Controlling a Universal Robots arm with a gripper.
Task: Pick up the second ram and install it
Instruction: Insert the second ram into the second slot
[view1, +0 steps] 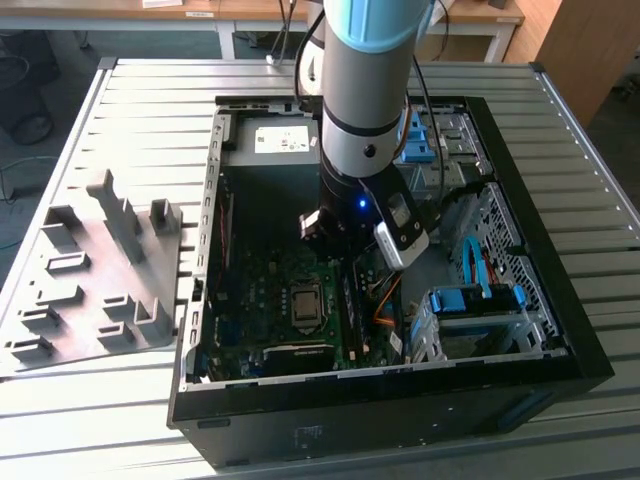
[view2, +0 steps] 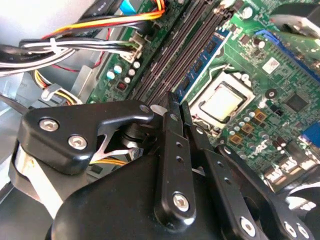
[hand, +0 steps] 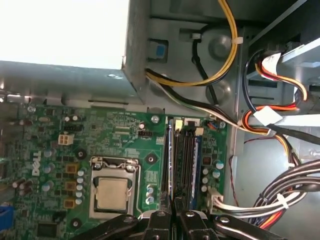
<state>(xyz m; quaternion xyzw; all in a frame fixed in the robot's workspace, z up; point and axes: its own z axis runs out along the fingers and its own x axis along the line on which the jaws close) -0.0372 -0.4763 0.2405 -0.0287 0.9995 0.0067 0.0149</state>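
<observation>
You have the second ram (hand: 170, 160) standing edge-on over the memory slots in the first wrist view. It reads as a thin, straight, pale-grey strip running along the outermost slot on the processor side. One flat face, blue with dark chips, shows in the second wrist view, and whether the stick is seated cannot be told.

Your gripper (hand: 173, 216) has its 2 slim black metal fingers (view2: 170, 117) drawn together on the strip's near end, pinching it. In the second wrist view the fingers and their bolted linkages cover the stick's near end.

1 other memory stick (hand: 195, 165), with a bluish face, already sits in a slot on the far side of the bank. The slots lie in the glossy green motherboard (hand: 125, 140), beside the square metal processor socket (hand: 112, 192). Bundled yellow, red, black and white cables (hand: 280, 200) curve past the board's edge and run out of frame.

In the exterior view the grey, cylindrical arm (view1: 365, 90) drops into the open black case (view1: 520, 400) and hides only the upper end of the slots. At 9 o'clock from the case lies the grey plastic slotted fixture block (view1: 95, 270), on the ribbed metal table (view1: 150, 100)
</observation>
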